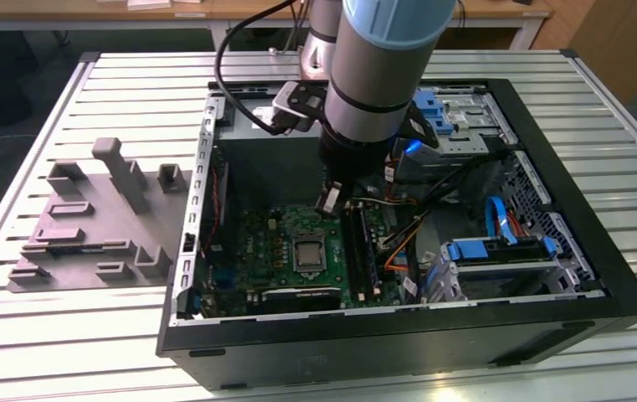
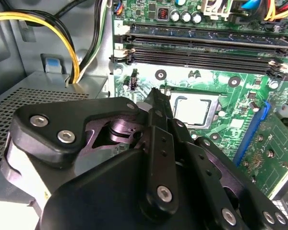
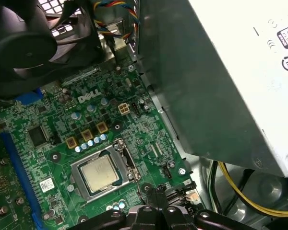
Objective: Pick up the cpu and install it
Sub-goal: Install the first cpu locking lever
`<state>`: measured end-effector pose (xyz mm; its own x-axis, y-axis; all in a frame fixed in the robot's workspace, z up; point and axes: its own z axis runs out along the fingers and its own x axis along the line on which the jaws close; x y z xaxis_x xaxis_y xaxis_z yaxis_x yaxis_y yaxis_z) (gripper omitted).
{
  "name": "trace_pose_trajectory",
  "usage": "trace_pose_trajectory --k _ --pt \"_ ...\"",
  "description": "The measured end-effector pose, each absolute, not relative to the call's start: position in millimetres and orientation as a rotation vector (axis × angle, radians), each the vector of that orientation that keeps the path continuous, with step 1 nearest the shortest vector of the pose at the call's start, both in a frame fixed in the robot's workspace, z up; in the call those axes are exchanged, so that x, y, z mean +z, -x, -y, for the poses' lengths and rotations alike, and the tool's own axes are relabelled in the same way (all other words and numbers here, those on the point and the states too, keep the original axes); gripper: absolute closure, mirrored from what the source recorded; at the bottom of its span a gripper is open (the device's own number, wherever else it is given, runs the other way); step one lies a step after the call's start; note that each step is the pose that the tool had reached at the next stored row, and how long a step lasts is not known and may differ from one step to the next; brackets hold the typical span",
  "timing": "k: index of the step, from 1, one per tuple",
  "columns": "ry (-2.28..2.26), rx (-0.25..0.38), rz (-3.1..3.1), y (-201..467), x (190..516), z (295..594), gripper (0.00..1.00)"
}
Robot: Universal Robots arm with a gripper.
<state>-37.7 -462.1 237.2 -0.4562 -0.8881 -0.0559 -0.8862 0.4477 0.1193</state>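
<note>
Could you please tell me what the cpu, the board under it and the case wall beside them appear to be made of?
The cpu looks like brushed silvery metal on top, with a dull sheen and a pale rim. The motherboard appears to be green laminate, glossy, studded with solder points. The case wall seems to be bare grey sheet metal, matte and flat. The end effector looks like black matte plastic or coated metal.
</note>
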Motion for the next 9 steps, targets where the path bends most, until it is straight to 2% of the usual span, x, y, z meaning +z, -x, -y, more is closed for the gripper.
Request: trace_pose_trajectory --k 9 --pt "-1.631 -0.205 2.66 37.6 237.2 462.2 0.89"
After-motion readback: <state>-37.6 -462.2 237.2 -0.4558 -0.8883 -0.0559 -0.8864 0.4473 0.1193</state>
